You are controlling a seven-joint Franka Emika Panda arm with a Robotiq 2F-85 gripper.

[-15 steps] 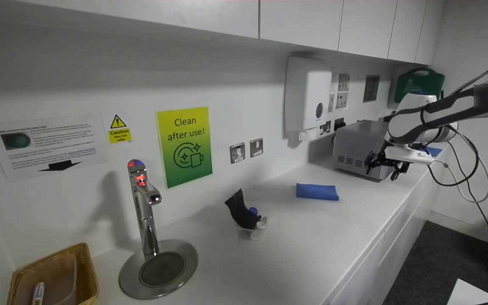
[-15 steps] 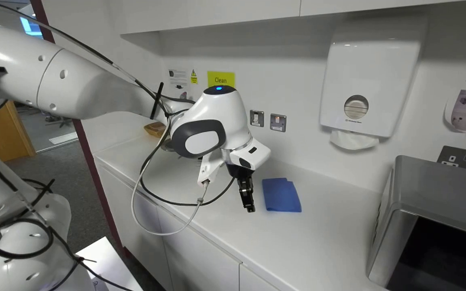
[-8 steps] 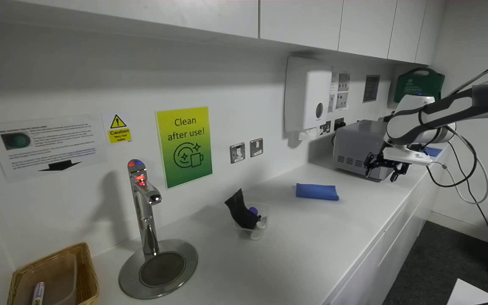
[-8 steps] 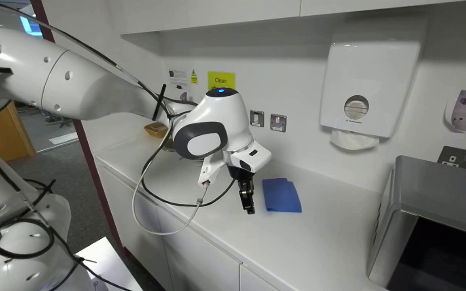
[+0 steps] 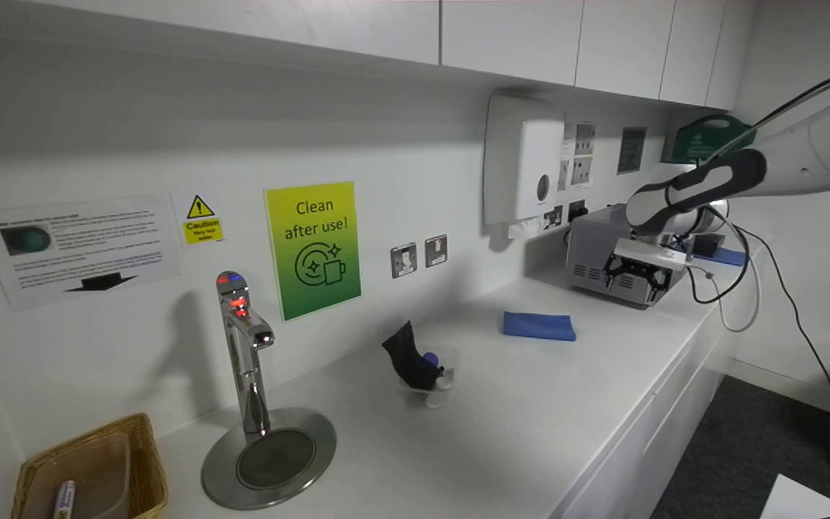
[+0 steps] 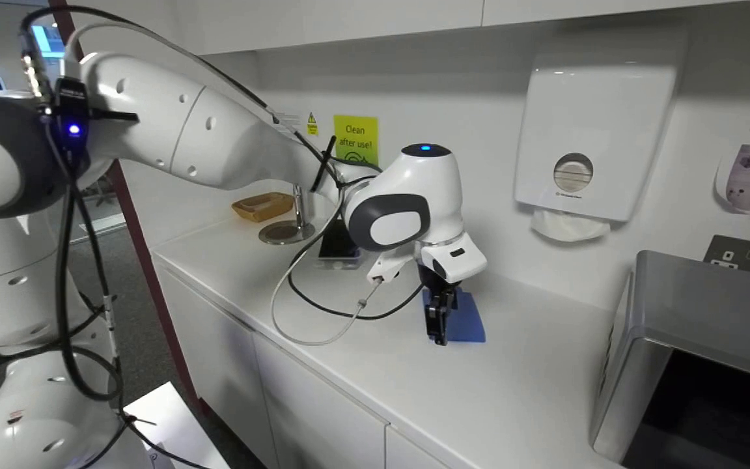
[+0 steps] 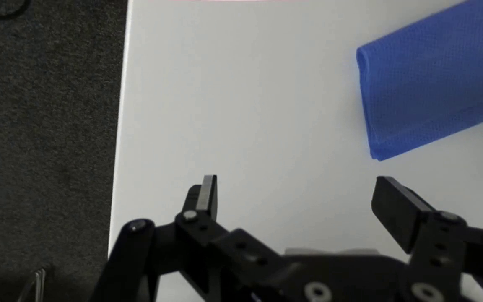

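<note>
While my pincer (image 7: 298,197) hangs spread wide above the white counter (image 7: 245,105), a sign (image 5: 312,249) in an exterior view, yellow shading to green, reads "Clean after use!" above a line drawing of plate and mug. Caution label (image 5: 203,220), yellow, with triangle: "Caution Very hot water". Printed notice (image 5: 83,249), white, black arrow at foot: body text too small to read. Towel dispenser (image 6: 599,117), white: small mark, illegible. Green case (image 5: 703,138): marking likewise illegible. Blue cloth (image 7: 430,79), one, on the counter: plain, finely textured, folded in layers, edges fairly straight; upper right in the wrist view, near my pincer but apart from it; visible also in both exterior views.
</note>
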